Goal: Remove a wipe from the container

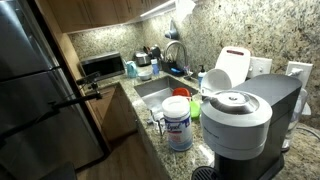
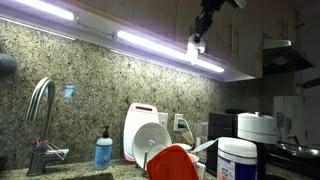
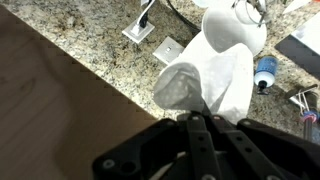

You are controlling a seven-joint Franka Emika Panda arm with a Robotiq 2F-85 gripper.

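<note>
The container (image 1: 178,122), a white canister with a blue-and-white label and white lid, stands on the granite counter beside the coffee machine; it also shows in an exterior view (image 2: 238,160). My gripper (image 2: 205,20) is high up near the upper cabinets, far above the container. In the wrist view the gripper (image 3: 197,118) is shut on a white wipe (image 3: 205,80) that hangs from the fingertips. The wipe also shows below the gripper in an exterior view (image 2: 193,50). The container is out of the wrist view.
A grey coffee machine (image 1: 245,120) stands next to the container. A white cutting board with a red top (image 2: 145,130), a red dish (image 2: 172,162), a blue soap bottle (image 2: 103,150) and a faucet (image 2: 40,110) are by the sink (image 1: 160,92). Upper cabinets are close to the gripper.
</note>
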